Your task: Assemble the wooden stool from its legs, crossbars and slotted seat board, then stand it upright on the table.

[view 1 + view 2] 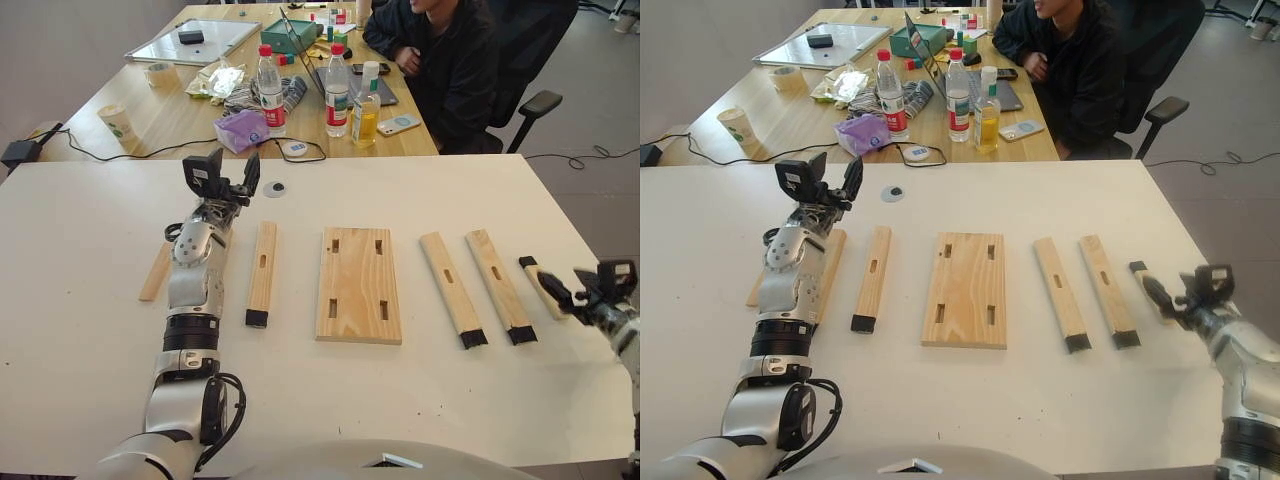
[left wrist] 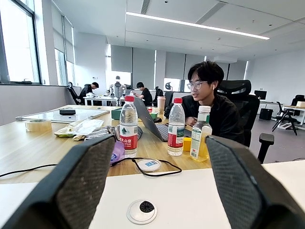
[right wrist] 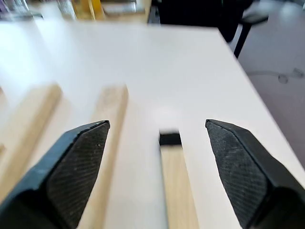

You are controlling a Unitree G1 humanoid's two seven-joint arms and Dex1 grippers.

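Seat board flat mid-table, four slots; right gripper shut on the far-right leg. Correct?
Not quite. The right gripper is open, jaws spread either side of the far-right leg, as the right wrist view shows. The seat board does lie flat mid-table with four slots.

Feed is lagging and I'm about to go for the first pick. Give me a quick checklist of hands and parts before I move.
1. Right hand open: ok.
2. Far-right leg lined up between its fingers: ok.
3. Left hand open and empty: ok.
4. Seat board flat, slots showing: ok.
5. Three more legs lying apart from each other: ok.
6. Crossbars all there: cannot tell; one strip lies partly under the left arm.
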